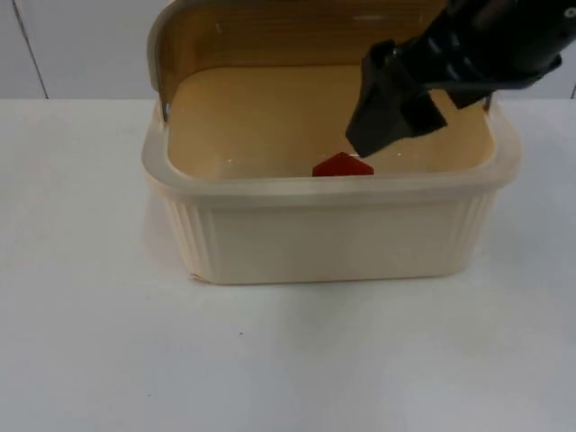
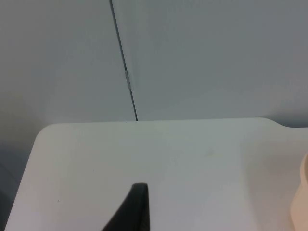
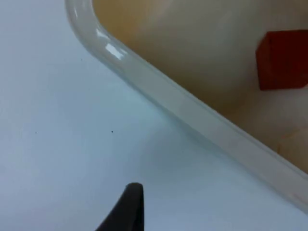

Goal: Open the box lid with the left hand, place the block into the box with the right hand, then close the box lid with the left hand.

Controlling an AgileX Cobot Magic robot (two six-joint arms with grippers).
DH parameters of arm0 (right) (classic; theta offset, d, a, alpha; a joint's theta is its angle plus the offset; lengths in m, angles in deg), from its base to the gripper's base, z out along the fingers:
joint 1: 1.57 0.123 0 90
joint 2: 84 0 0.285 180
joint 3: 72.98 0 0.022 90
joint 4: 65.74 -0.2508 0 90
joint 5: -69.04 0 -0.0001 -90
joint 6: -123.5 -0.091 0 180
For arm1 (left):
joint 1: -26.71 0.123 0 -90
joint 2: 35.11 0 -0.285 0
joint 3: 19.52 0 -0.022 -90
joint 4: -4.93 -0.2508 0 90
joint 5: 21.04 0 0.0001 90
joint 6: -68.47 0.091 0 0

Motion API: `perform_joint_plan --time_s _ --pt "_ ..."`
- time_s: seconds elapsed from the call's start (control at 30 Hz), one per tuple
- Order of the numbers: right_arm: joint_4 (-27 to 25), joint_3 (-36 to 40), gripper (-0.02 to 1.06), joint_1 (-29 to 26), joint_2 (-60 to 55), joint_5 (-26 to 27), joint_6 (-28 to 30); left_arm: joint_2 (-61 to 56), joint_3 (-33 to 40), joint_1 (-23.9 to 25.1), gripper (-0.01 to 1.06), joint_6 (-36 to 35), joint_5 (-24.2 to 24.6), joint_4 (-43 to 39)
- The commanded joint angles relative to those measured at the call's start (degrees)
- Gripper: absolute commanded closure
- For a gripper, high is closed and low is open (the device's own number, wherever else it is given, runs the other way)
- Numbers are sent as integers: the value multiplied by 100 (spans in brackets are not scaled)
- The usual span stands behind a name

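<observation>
My right gripper (image 1: 378, 135) hangs over the open box (image 1: 324, 234); it is released. The red block (image 1: 343, 166) lies inside, apparently free.

No text, no labels — nothing legible

Block (image 1: 342, 166) in box (image 1: 333, 238).

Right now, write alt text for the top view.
A cream box stands open on the white table, its lid raised behind, a red block inside. The right gripper hangs above the block.
</observation>
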State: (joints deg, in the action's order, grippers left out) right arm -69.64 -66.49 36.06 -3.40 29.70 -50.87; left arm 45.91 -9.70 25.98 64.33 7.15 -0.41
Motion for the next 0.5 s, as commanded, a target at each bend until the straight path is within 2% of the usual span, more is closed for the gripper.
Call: perform_joint_plan --time_s 0.0,0.07,0.17,0.3,0.4,0.47 --pt "125 -156 8 30 209 -184 -5 -7 28 6 0 -21 -29 -15" --pt "125 -222 8 30 285 -243 -5 -7 28 6 0 -21 -16 -15" --pt "618 -555 8 30 558 -760 -5 -7 28 6 0 -21 -16 -15" --pt "840 -771 8 -43 825 -867 7 -7 28 6 0 -21 -16 -15" --pt "854 -1004 8 -319 1075 -884 22 -7 28 6 0 -21 -16 -15" --pt "843 -1157 8 -692 1253 -884 22 -7 28 6 0 -21 -16 -15"
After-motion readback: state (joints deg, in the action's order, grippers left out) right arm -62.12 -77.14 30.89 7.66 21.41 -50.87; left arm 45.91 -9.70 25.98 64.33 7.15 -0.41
